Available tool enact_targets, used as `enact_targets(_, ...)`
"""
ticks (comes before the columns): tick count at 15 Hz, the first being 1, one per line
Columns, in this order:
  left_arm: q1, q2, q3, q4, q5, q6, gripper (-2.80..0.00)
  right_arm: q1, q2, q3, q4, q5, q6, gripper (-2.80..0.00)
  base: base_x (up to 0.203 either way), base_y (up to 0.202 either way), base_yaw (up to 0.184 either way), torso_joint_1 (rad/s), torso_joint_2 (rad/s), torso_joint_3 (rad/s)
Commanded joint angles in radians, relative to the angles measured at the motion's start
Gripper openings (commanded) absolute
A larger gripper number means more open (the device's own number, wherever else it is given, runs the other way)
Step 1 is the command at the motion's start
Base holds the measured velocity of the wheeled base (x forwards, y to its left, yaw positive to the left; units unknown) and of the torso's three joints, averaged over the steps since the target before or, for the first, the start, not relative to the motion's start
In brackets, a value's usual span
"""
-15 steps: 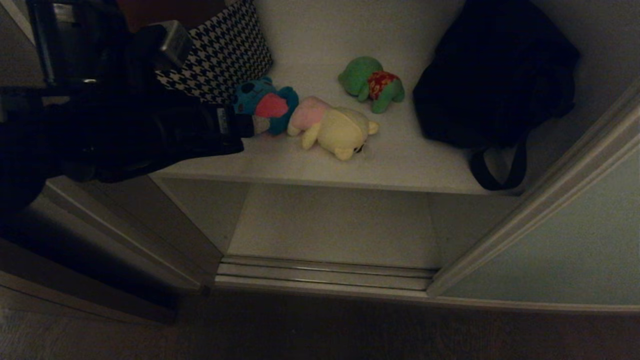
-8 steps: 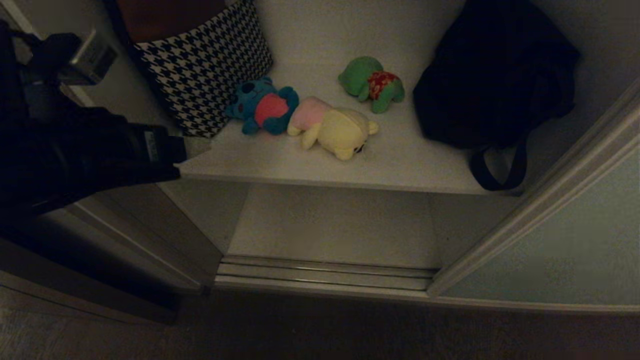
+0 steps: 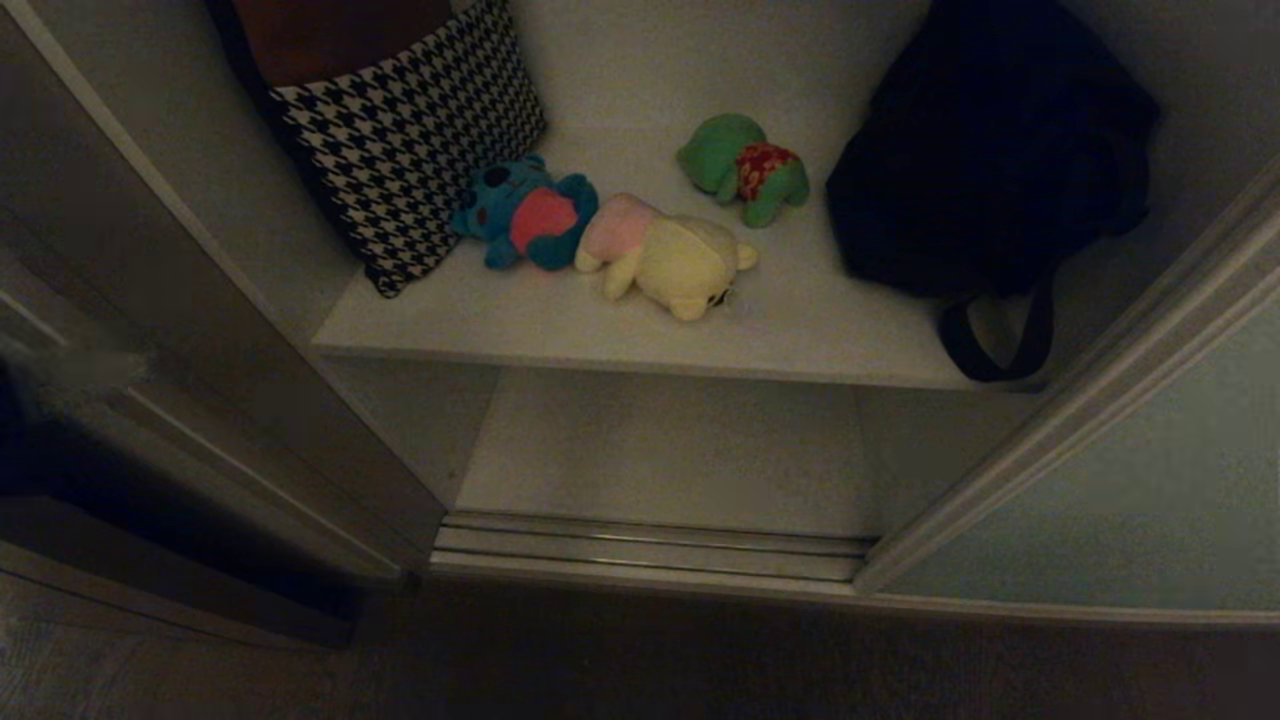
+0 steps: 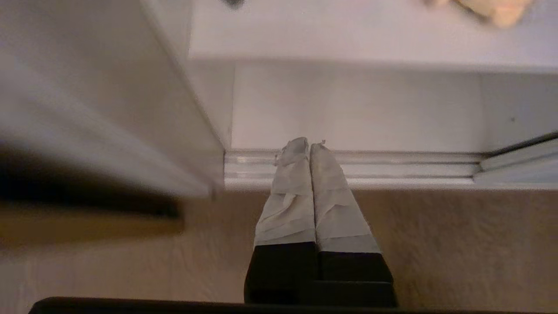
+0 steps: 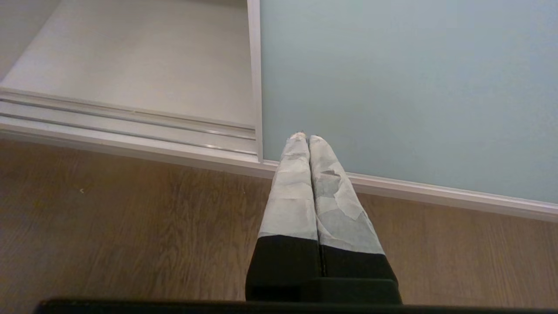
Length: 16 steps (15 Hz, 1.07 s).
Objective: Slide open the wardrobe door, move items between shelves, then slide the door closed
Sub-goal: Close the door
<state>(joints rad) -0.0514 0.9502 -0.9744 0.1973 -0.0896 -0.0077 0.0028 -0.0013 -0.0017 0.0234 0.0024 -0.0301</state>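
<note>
I see the wardrobe standing open: the grey-green sliding door [image 3: 1130,500] is pushed to the right side. On the upper shelf [image 3: 560,320] lie three plush toys. The blue toy [image 3: 525,212] touches the cream-yellow toy [image 3: 672,258], and the green toy [image 3: 745,168] lies a little behind them, apart. A houndstooth cushion [image 3: 410,130] leans at the left, and a black bag [image 3: 985,150] sits at the right. The lower shelf [image 3: 670,450] lies behind the metal floor track [image 3: 650,545]. My left gripper [image 4: 310,150] has its fingers pressed together, holding nothing, over the floor near the track. My right gripper [image 5: 305,138] is also pressed together and holds nothing, in front of the door.
</note>
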Motion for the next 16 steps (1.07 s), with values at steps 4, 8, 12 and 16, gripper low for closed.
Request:
enact_targets(4,0.035,-0.393,0.129,0.109,-0.023,-0.031,-2.8,0.0,0.0,0.0,0.001,0.001,-0.001,-2.8,0.0,0.0,0.0,0.0,0.0,0.0)
enact_targets(8,0.058,-0.658,0.362,0.164,-0.095,0.013,-2.8,0.0,0.0,0.0,0.0,0.001,-0.001,-2.8,0.0,0.0,0.0,0.0,0.0,0.0)
enact_targets(12,0.065,-0.817,0.654,0.05,-0.065,0.088,-2.8,0.0,0.0,0.0,0.0,0.001,-0.001,-2.8,0.0,0.0,0.0,0.0,0.0,0.0)
enact_targets(16,0.06,-0.943,0.884,-0.078,-0.033,0.172,-2.8,0.0,0.0,0.0,0.0,0.001,-0.001,-2.8,0.0,0.0,0.0,0.0,0.0,0.0)
